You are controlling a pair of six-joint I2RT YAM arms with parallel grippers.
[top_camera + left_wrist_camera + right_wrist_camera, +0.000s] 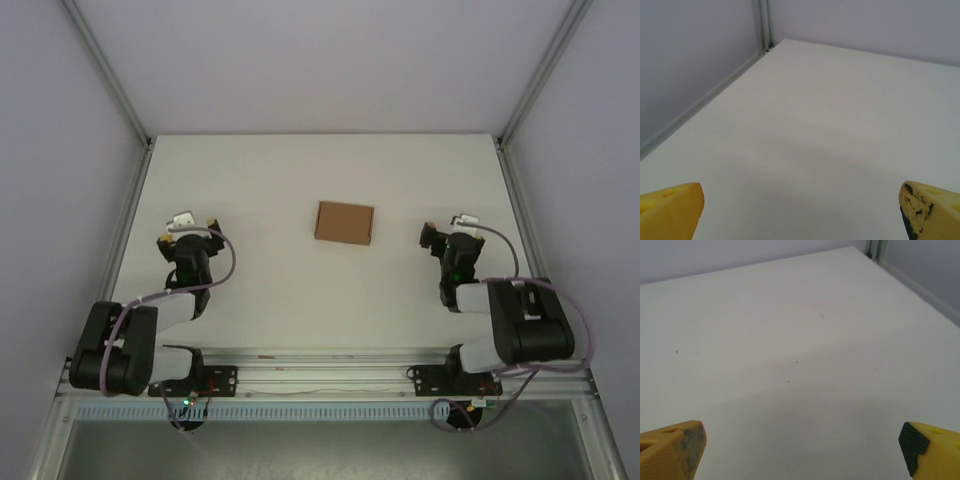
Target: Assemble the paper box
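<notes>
From above, paper box [344,222] flat on the table, long axis left to right, lying right of the left gripper [195,220], left of the right gripper [450,226] and nearer it — from either wrist, fingers [670,210] spread wide, grasping nothing.

paper box [344,222]: matt brown cardboard | table [250,180]: smooth matt white | fingertips [935,450]: yellow plastic, textured black face
</notes>
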